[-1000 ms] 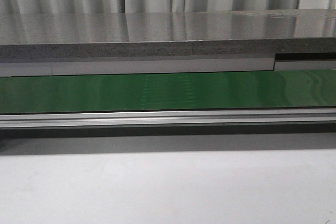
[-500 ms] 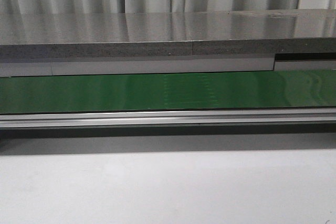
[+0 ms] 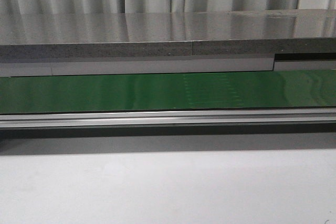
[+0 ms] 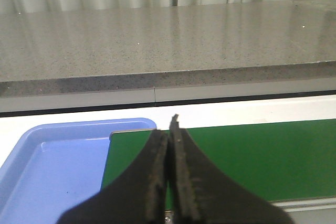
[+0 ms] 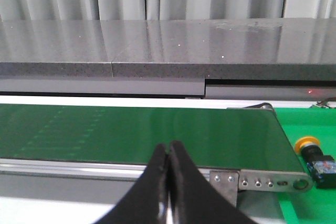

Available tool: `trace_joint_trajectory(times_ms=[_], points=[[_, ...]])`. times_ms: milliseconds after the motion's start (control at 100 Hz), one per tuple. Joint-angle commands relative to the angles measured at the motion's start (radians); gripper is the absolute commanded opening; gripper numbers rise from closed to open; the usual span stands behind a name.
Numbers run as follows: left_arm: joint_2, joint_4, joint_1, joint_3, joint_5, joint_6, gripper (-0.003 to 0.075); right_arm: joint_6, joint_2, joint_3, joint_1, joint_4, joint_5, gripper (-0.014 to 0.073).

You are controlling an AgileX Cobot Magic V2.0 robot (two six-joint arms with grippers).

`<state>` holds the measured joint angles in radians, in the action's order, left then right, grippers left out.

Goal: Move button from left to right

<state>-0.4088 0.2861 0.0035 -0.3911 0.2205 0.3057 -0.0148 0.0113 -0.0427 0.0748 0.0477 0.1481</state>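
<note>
The button (image 5: 315, 156), with a yellow-orange cap and a black body, lies on a green surface just past the right end of the green conveyor belt (image 5: 157, 132), seen only in the right wrist view. My right gripper (image 5: 169, 148) is shut and empty, hovering before the belt's near rail, well to the left of the button. My left gripper (image 4: 169, 129) is shut with nothing in it, over the belt's left end (image 4: 236, 156) beside a blue tray (image 4: 52, 156). The front view shows the belt (image 3: 168, 92) bare, with neither gripper in it.
A grey stone-like shelf (image 3: 168, 38) runs behind the belt, with curtains beyond. An aluminium rail (image 3: 168, 118) edges the belt's near side, and a white tabletop (image 3: 168, 187) lies in front. The blue tray holds nothing visible.
A faint pale pattern on the belt has drifted to the right across the front view. My right gripper has moved lower and a little sideways, and turned slightly.
</note>
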Motion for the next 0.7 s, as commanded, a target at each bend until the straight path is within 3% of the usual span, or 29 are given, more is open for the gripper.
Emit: trace_joint_trajectory(times_ms=[0,690], points=[[-0.004,0.011,-0.007,-0.028,-0.073,-0.003,-0.002,0.001,0.021,-0.008,-0.001,-0.017,-0.089,-0.0068],[-0.004,0.011,-0.014,-0.028,-0.073,-0.003,-0.002,0.001,0.021,0.054,-0.001,-0.018,-0.119,-0.0068]])
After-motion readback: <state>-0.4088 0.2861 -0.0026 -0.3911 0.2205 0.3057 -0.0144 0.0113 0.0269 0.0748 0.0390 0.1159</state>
